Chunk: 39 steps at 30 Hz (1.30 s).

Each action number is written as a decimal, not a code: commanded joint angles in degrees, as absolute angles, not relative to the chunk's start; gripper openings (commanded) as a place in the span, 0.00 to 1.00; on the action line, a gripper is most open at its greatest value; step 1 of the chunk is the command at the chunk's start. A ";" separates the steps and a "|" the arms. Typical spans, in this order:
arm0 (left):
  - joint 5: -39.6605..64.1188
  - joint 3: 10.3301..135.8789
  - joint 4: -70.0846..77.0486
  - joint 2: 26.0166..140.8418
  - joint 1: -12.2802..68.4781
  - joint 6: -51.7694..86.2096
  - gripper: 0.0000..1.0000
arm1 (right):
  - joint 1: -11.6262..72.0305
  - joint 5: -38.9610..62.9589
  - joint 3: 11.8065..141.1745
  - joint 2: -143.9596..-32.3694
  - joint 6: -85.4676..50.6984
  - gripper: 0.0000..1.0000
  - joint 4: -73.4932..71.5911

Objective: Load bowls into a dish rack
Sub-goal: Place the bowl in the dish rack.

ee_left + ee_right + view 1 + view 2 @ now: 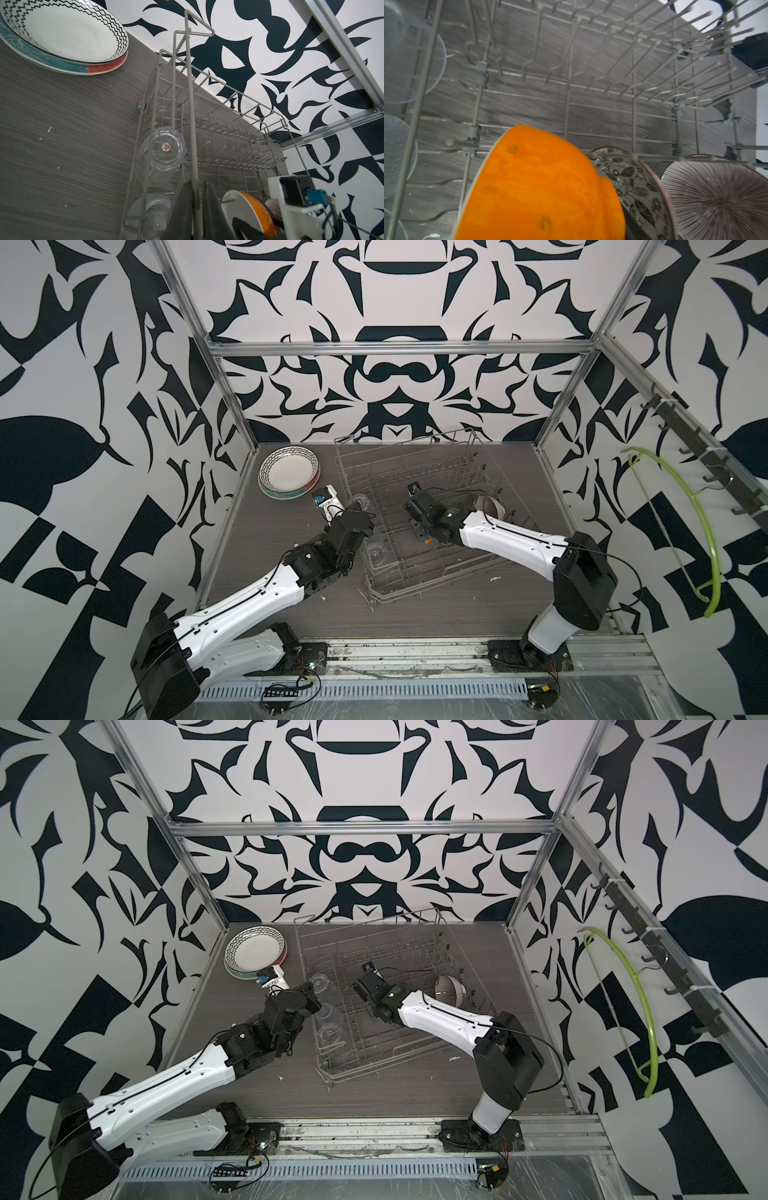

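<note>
Looks like the last step: seating the orange bowl [542,187] among the tines mid-way along the rack [188,83], just left of the floral bowl [633,182] and striped bowl [720,199]; all 3 inside. Steadying the rack with the left gripper [195,187], pressed together on the top wire of its left wall. Seemingly pinching the orange bowl's wall with the right gripper [420,533]; cannot see the fingertips clearly. Next, probably: spread the right jaws, lift straight up clear of the tines without tipping the bowl.
</note>
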State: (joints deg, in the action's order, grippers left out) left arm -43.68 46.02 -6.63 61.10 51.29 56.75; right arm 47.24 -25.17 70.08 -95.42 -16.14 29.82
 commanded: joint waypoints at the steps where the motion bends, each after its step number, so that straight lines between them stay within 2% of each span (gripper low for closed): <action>1: -43.61 45.53 -5.98 62.62 52.12 56.20 0.00 | 48.17 -25.55 71.28 -94.66 -16.42 0.13 29.39; 5: -43.58 45.71 -6.15 62.75 52.12 56.15 0.00 | 48.93 -25.73 71.34 -94.75 -16.18 0.16 29.09; 11: -43.56 45.46 -6.08 62.75 52.12 56.31 0.00 | 49.39 -26.04 71.28 -95.43 -16.50 0.30 29.45; 16: -44.12 45.35 -6.84 62.39 52.12 56.27 0.00 | 49.72 -27.36 71.15 -95.80 -17.17 0.50 30.16; 20: -44.13 44.91 -6.77 61.98 52.12 56.45 0.00 | 49.88 -27.49 71.10 -95.80 -17.38 0.60 30.30; 26: -44.19 44.66 -6.76 62.07 52.12 56.43 0.00 | 50.06 -26.81 70.75 -95.32 -17.35 0.66 29.77; 31: -44.13 44.74 -6.77 62.14 52.15 56.32 0.00 | 50.11 -27.83 70.32 -94.50 -17.50 0.67 29.42; 39: -44.46 44.91 -7.94 62.42 52.08 56.10 0.00 | 50.12 -28.51 68.12 -87.68 -17.91 0.71 28.06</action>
State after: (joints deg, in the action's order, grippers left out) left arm -43.77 46.06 -6.74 61.14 51.29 56.73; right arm 49.78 -27.16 67.94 -92.23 -16.82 29.56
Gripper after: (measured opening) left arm 0.109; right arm 0.709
